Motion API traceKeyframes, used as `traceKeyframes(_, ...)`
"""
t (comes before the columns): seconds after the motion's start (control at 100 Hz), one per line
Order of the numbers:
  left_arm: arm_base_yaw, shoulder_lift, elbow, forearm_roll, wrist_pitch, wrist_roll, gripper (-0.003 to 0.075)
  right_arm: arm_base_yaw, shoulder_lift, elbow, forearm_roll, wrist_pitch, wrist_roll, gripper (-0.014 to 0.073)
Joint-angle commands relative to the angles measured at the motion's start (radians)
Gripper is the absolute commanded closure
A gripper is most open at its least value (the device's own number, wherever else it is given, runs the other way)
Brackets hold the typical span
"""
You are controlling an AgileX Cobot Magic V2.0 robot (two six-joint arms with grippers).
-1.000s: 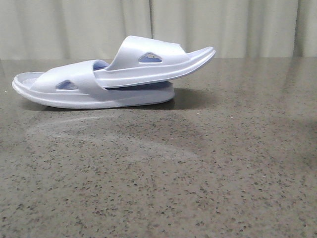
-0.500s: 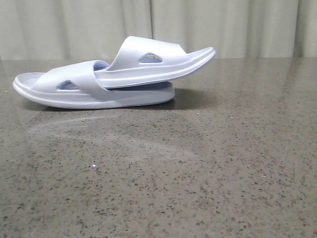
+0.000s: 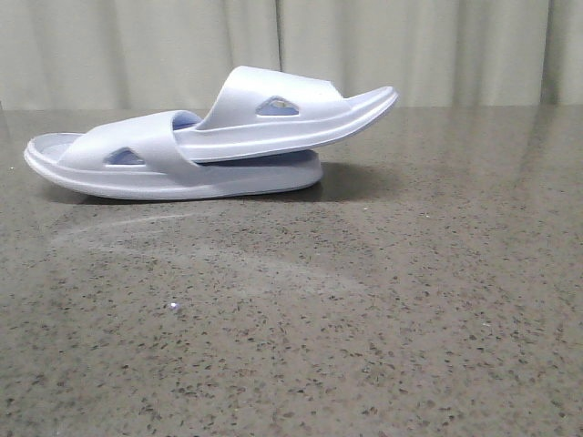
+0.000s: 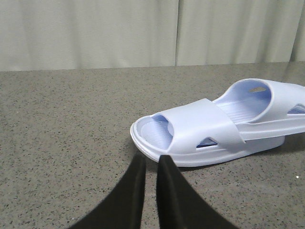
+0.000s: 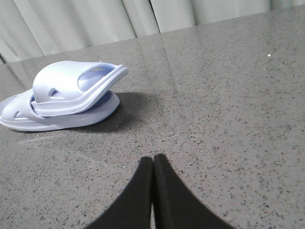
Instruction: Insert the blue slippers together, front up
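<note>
Front view: nested blue slippers (image 3: 209, 146) on speckled table (image 3: 364, 319) before curtain (image 3: 410, 45) (upper heel hidden); left gripper (image 4: 151, 160) nearly closed, right gripper (image 5: 153, 160) closed, both empty.

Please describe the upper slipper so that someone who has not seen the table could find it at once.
On the grey speckled table, towards its far left, lie two pale blue slippers. The upper slipper has its heel tucked under the strap of the lower slipper. Unlike that flat one, its front rises, tilted, to the right.
</note>
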Motion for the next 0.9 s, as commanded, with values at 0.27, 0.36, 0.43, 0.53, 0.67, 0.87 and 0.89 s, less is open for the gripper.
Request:
traceKeyframes(0.27,-0.01,0.004,-0.028,-0.056,0.028,0.004,0.0705,0.004,0.001,-0.025,0.034,-0.008,-0.013,0.0683)
traceKeyframes(0.36,-0.01,0.004,-0.028,-0.056,0.028,0.004,0.0705,0.004,0.001,-0.025,0.034,-0.008,-0.013,0.0683)
traceKeyframes(0.43,-0.007,-0.004,-0.022,-0.056,0.026,0.004,0.0705,0.004,0.001,-0.025,0.034,-0.008,-0.013,0.0683)
traceKeyframes(0.53,0.009,-0.034,-0.006,-0.035,0.014,-0.004,0.0705,0.004,0.001,-0.025,0.034,-0.008,-0.013,0.0683)
traceKeyframes(0.67,0.069,-0.099,-0.002,0.472,-0.004,-0.502,0.0705,0.004,0.001,-0.025,0.034,-0.007,-0.013,0.0683)
traceKeyframes(0.87,0.135,-0.199,-0.001,1.262,-0.012,-1.277,0.0705,0.004,0.001,-0.025,0.034,-0.007,-0.013,0.0683)
traceKeyframes(0.89,0.135,-0.208,-0.001,1.346,-0.012,-1.361,0.0705,0.004,0.001,-0.025,0.034,-0.007,-0.013,0.0683)
